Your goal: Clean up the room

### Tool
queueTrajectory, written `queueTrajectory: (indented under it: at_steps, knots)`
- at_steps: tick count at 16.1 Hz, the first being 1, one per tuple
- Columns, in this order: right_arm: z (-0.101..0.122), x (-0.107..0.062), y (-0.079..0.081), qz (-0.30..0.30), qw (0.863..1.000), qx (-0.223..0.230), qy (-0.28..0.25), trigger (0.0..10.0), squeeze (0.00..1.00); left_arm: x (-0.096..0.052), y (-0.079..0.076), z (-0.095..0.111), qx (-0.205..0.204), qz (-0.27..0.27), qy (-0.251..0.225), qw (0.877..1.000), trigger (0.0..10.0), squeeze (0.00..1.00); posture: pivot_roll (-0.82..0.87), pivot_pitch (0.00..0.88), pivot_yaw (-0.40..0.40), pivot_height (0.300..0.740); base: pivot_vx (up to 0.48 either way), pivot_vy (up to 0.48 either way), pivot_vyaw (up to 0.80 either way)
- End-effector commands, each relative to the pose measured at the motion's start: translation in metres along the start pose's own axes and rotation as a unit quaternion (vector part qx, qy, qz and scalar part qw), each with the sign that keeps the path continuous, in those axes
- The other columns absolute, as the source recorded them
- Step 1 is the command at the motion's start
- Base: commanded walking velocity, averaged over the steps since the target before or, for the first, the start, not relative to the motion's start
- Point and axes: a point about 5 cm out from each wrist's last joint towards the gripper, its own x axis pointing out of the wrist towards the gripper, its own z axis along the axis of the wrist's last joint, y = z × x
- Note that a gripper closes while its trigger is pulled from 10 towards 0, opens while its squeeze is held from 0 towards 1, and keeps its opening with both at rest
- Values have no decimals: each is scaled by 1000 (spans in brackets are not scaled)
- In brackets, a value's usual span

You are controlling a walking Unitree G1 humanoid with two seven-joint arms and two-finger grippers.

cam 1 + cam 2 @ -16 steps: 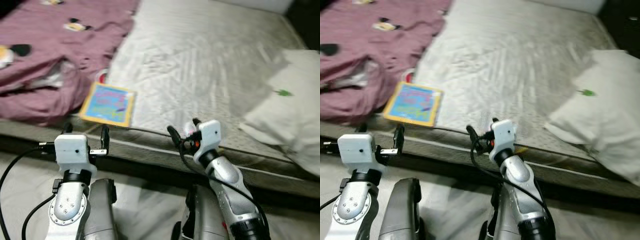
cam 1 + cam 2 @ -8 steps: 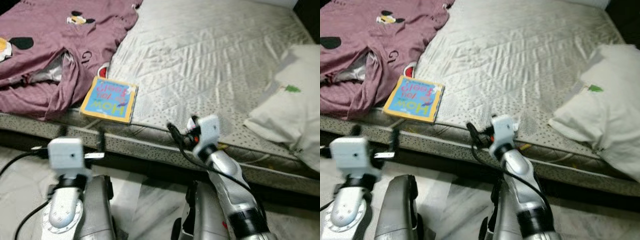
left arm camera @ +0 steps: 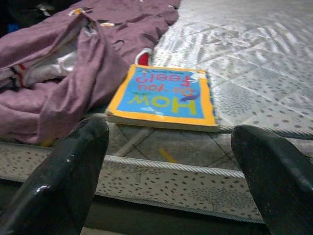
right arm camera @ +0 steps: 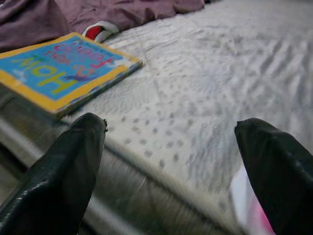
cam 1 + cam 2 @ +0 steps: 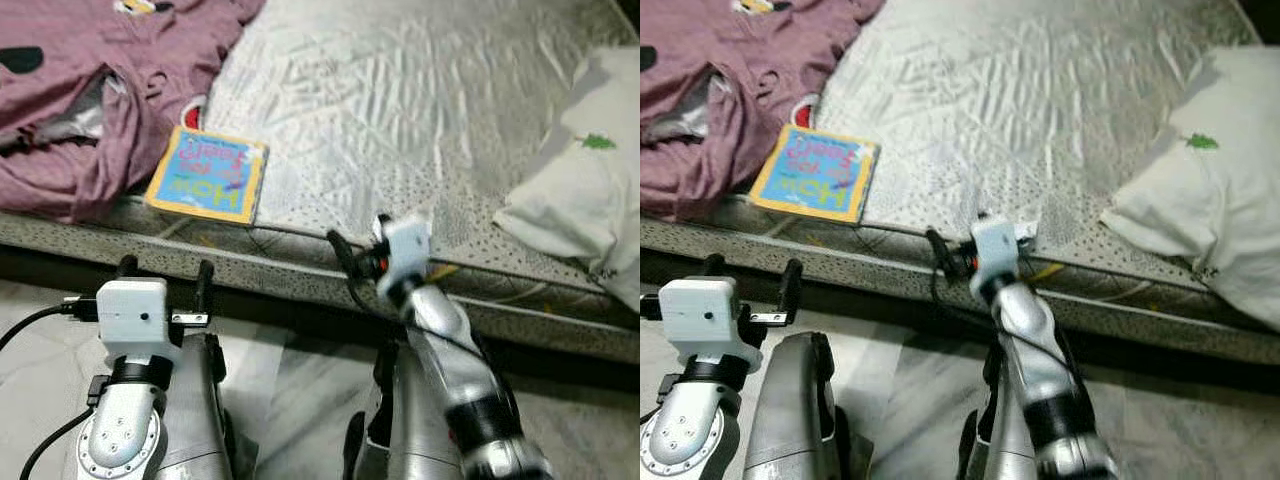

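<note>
The book (image 5: pixel 207 176) lies flat at the mattress edge (image 5: pixel 300 268) straight ahead of my left gripper (image 5: pixel 165 283), nearer than my right gripper (image 4: pixel 171 161), both spread wide and empty.

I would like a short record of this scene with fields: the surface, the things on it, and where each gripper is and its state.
surface: bare mattress, quilted, no sheet
book: blue and yellow picture book, flat near the mattress edge, beside the blanket
blanket: purple blanket, crumpled at the robot's left
pillow: white pillow, at the robot's right edge
left gripper: left gripper, open, in front of the mattress edge, facing the book
right gripper: right gripper, open, at the mattress edge, to the right of the book
</note>
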Motion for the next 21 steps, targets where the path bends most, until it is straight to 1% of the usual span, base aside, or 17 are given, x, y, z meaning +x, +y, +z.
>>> queueTrajectory:
  at_steps: [1, 2, 3, 5, 8, 9, 10, 12, 13, 16, 18, 19, 20, 21]
  knots:
    - [-4, 2, -1, 1, 1000, -20, 5, 10000, 0, -4, -1, 2, 6, -8, 1, 1000, 10000, 0, 160, 311, -104, 509, 0, 0, 0]
    - [-2, 7, -4, -7, 1000, -28, 2, 10000, 0, -5, -1, 4, 13, -10, -2, 1000, 10000, 0, 174, 313, -105, 509, 0, 0, 0]
    - [3, 16, -10, -25, 999, -38, -2, 10000, 0, -7, -1, 8, 24, -13, -8, 1000, 10000, 0, 193, 317, -105, 509, 0, 0, 0]
    - [6, 22, -16, -37, 998, -54, -2, 10000, 0, -9, -1, 11, 31, -18, -10, 999, 10000, 0, 204, 317, -106, 509, 0, 0, 0]
    - [5, 28, -18, -41, 996, -78, 8, 10000, 0, -13, -2, 10, 35, -34, -5, 999, 10000, 0, 210, 318, -104, 509, 0, 0, 0]
    - [4, 33, -20, -52, 993, -100, 21, 10000, 0, -15, -3, 9, 34, -40, 2, 999, 10000, 0, 217, 317, -101, 509, 0, 0, 0]
    - [1, 34, -23, -58, 992, -108, 34, 10000, 0, -16, -3, 9, 34, -41, 3, 999, 10000, 0, 217, 317, -101, 509, 0, 0, 0]
    - [-6, 32, -28, -70, 988, -120, 62, 10000, 0, -16, -3, 8, 34, -41, 5, 999, 10000, 0, 219, 317, -102, 509, 0, 0, 0]
    - [-13, 27, -35, -80, 985, -127, 83, 10000, 0, -16, -3, 8, 34, -43, 6, 999, 10000, 0, 218, 319, -103, 509, 0, 0, 0]
    - [-20, 20, -44, -96, 980, -139, 101, 10000, 0, -15, -7, 12, 38, -54, -4, 998, 10000, 0, 212, 322, -104, 509, 0, 0, 0]
    - [-29, 13, -50, -106, 975, -146, 128, 10000, 0, -14, -9, 14, 35, -56, -6, 998, 10000, 0, 213, 321, -105, 509, 0, 0, 0]
    - [-36, 7, -52, -105, 975, -135, 140, 10000, 0, -13, -7, 13, 34, -53, -5, 998, 10000, 0, 212, 322, -107, 509, 0, 0, 0]
    - [-38, 5, -53, -103, 976, -129, 142, 8784, 0, -13, -7, 13, 35, -52, -5, 998, 10000, 0, 212, 322, -107, 509, 0, 0, 0]
    - [-41, 1, -56, -109, 975, -125, 146, 0, 0, -13, -6, 13, 35, -52, -4, 998, 10000, 0, 209, 320, -110, 509, 0, 0, 0]
